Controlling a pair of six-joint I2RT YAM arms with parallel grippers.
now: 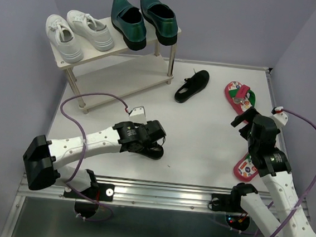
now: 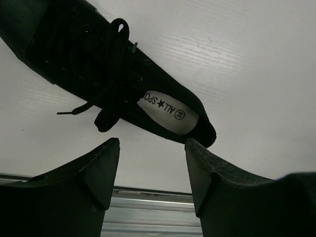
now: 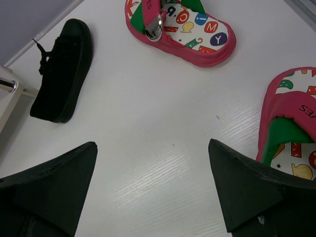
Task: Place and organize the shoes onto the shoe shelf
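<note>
The shoe shelf (image 1: 124, 90) stands at the back left, with the dark-green loafers (image 1: 145, 16) on its top board. One black shoe (image 1: 192, 85) lies on the table right of the shelf. The other black shoe (image 2: 123, 84) lies near the front, just beyond the tips of my left gripper (image 2: 153, 143), which is open with nothing between its fingers. In the top view this gripper (image 1: 157, 141) covers most of that shoe. My right gripper (image 3: 153, 145) hangs open over bare table between two red flip-flops (image 3: 182, 27) (image 3: 291, 128). The top view shows it (image 1: 245, 117) near the right edge.
White sneakers (image 1: 76, 32) fill the left half of the shelf's top board. A metal shelf leg (image 3: 7, 85) shows beside the far black shoe (image 3: 61, 71). A metal rail (image 1: 162, 194) runs along the table's near edge. Purple walls close off the back and sides.
</note>
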